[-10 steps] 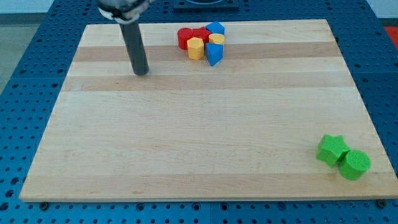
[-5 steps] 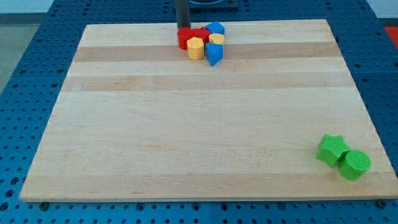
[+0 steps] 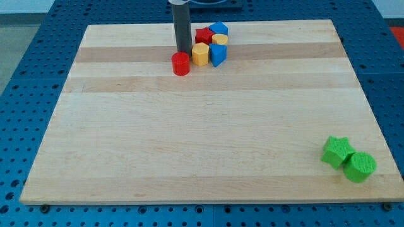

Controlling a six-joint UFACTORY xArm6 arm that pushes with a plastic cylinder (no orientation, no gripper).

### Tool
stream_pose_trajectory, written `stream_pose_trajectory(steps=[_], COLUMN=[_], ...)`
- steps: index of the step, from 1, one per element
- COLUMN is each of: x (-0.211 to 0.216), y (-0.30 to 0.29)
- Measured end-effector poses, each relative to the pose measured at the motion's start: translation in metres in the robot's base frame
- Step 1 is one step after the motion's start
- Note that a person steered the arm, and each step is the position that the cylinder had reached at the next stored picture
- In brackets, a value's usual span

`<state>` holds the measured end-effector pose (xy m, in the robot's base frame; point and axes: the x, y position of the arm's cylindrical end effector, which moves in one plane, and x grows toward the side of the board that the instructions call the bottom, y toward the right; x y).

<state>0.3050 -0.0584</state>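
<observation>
My tip [image 3: 183, 52] rests on the board near the view's top, touching the upper side of a red cylinder [image 3: 180, 64] that stands just below it. Right of the rod sits a tight cluster: a yellow hexagonal block [image 3: 200, 54], a red star-like block [image 3: 203, 35], a yellow cylinder [image 3: 219, 40], an upper blue block [image 3: 218, 28] and a lower blue block [image 3: 217, 55]. The red cylinder stands apart from the cluster, at its lower left.
A green star [image 3: 336, 151] and a green cylinder [image 3: 360, 167] touch each other at the view's bottom right corner of the wooden board [image 3: 189, 139]. Blue perforated table surrounds the board.
The rod swung from the board's upper left to above the cluster, then came down the view, pushing the red cylinder out of the cluster toward the view's bottom.
</observation>
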Motion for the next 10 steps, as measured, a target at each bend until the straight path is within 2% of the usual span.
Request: stream_pose_trajectory(steps=[3, 6, 8, 10], x=[0.033, 0.103, 0.123, 0.123], y=[-0.047, -0.038, 0.029, 0.11])
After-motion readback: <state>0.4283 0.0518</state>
